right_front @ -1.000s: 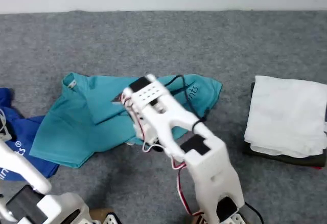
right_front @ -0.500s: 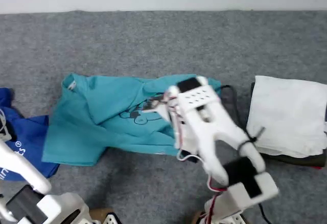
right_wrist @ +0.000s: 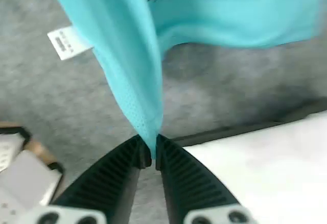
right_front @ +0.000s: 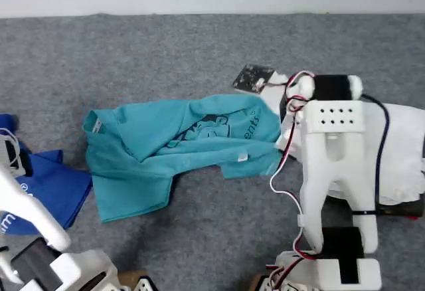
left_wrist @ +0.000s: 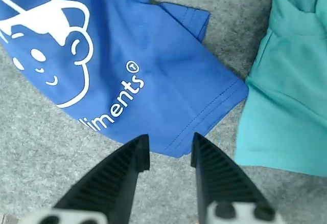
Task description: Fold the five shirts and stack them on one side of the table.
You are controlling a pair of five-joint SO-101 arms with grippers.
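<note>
Right wrist view: pinching the three-o'clock hem of the teal shirt [right_wrist: 127, 55] in the right gripper [right_wrist: 148, 157]; hanging limp, light, likely slipping unless held at seams.

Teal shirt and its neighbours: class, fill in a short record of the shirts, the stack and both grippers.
Teal shirt: crumpled mid-table, one edge pinched
Right gripper: shut on the teal shirt
Blue shirt: unfolded, beside the teal shirt
Left gripper: open, above the blue shirt's hem
Stack: folded white shirt on a dark garment, beside the right arm
</note>
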